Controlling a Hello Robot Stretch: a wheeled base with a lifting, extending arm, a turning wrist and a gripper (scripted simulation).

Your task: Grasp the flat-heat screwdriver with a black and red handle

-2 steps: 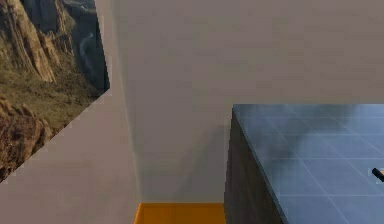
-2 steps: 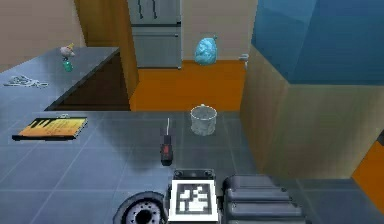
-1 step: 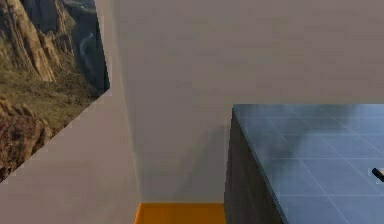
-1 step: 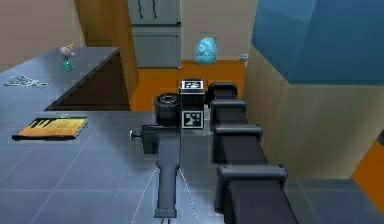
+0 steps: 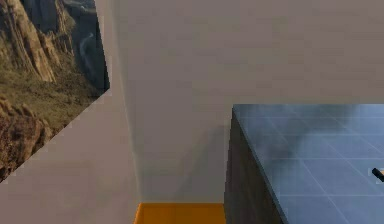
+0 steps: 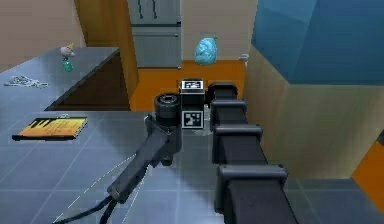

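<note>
- Table [image 5: 300,150]: a grey tiled top. In the forward view its corner stands close to a bare wall [image 5: 200,70].
- Dark sliver [image 5: 378,174]: lies on the table at the forward view's right edge, set back from the table's wall-side edge. It is most likely the black end of the orange and black slab, not the sought tool. It is too small to confirm this.
- Arm [image 6: 245,160]: reaches out over the table and ends at two white squares [image 6: 193,118].
- Hand [image 6: 125,182]: a dark body beside the squares, with thin fingers slanting down toward the tabletop. Whether the fingers are apart or together cannot be told, nor whether anything is held.
- Sliver relative to hand: the sliver is judged to lie off toward the arm side view's left of the hand. How near it lies cannot be told.
- Orange and black slab [image 6: 50,128]: lies flat near the table's far edge.
- Risk, identity: the slab shares dark and warm colours with the tool and could be taken for it.
- Risk, contact: fingers this low may nudge a slim tool before gripping it. A rounded handle would then roll or skid toward a table edge.
- Risk, alignment: repositioning the base could knock the table's side and shift the tool.
</note>
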